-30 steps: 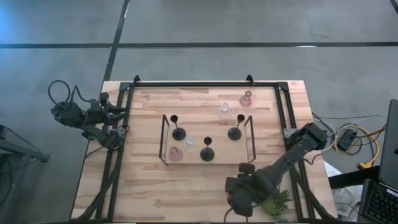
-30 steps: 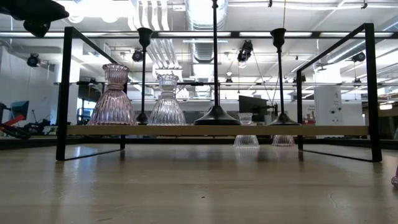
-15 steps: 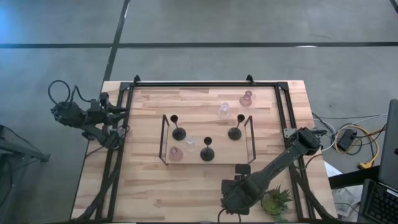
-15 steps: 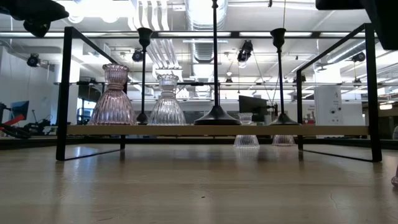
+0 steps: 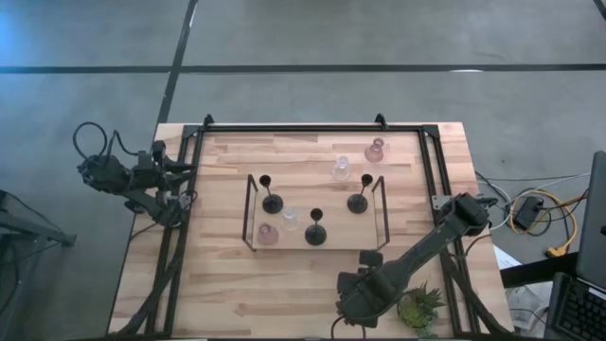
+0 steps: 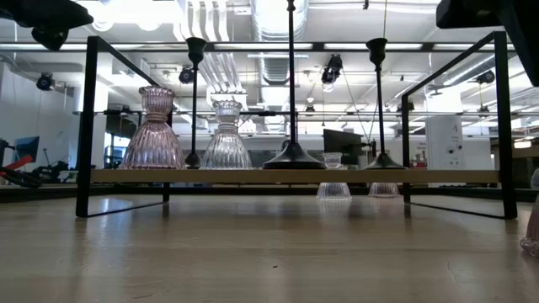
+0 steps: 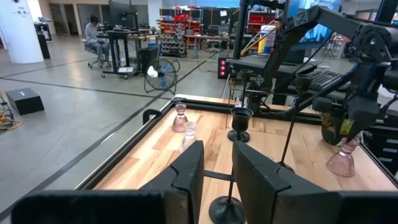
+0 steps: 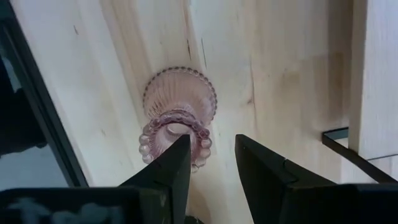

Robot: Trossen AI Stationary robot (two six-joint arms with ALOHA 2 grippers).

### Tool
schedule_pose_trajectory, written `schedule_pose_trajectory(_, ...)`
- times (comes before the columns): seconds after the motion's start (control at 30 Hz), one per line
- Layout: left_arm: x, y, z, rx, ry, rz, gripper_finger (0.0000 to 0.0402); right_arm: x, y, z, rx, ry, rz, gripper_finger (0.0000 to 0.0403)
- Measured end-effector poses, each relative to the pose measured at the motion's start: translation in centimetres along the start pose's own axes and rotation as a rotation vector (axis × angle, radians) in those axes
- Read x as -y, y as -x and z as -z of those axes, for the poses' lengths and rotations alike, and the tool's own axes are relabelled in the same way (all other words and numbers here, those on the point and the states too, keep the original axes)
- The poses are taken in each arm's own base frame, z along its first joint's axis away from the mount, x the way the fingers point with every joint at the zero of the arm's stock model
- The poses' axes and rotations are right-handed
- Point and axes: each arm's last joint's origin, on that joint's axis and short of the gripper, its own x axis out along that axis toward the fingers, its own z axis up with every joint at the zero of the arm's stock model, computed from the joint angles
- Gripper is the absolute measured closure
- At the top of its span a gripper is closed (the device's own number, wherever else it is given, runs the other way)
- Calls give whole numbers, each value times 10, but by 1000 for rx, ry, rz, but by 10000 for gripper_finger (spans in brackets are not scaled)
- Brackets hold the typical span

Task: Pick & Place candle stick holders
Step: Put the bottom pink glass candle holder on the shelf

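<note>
The right tool (image 8: 211,148) hangs low over the surface (image 5: 227,294) in the lower middle of the high view, just left of a small potted plant (image 5: 419,308). Its two fingers (image 8: 266,171) stand apart with a glass rim reaching into the gap between them, but it is still open and grasps nothing. A pink glass holder (image 8: 180,99) stands upright on the wood right below it, and its beaded rim reaches in between the two fingers, close to one of them. In the low view that holder shows only as a sliver at the right edge.

A black wire rack (image 5: 379,204) with a wooden shelf stands in the middle of the high view. It carries three black holders (image 5: 315,232) with round bases and thin stems, one more pink holder (image 5: 269,234) and a clear glass holder (image 5: 290,220), all upright. Beyond the rack, toward the upper right of the frame, another clear holder (image 5: 341,169) and another pink one (image 5: 375,151) stand near each other on the bare wood.

The left tool (image 7: 217,152) waits off the surface's edge at the middle left of the high view, its fingers slightly parted and empty.
</note>
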Motion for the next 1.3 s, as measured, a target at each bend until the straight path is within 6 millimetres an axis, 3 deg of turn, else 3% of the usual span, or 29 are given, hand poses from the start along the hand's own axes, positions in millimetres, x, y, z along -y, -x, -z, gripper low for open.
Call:
schedule_pose_trajectory(0.13,0,0,0,0,0,0,314,-1,1,0,8,-11,-21,280)
schedule_pose_trajectory(0.33,0,0,0,0,0,0,313,-1,-19,2,-43,-18,-44,291)
schedule_pose_trajectory(0.43,0,0,0,0,0,0,314,-1,-22,4,-53,-17,-60,315)
schedule_pose_trajectory(0.53,0,0,0,0,0,0,312,-1,-21,3,-55,9,-71,365)
schedule_pose_trajectory(0.83,0,0,0,0,0,0,312,3,9,-1,-25,147,-86,384)
schedule_pose_trajectory(1.13,0,0,0,0,0,0,312,49,68,-8,24,126,-193,384)
schedule_pose_trajectory(1.3,0,0,0,0,0,-1,314,81,85,-14,28,117,-199,384)
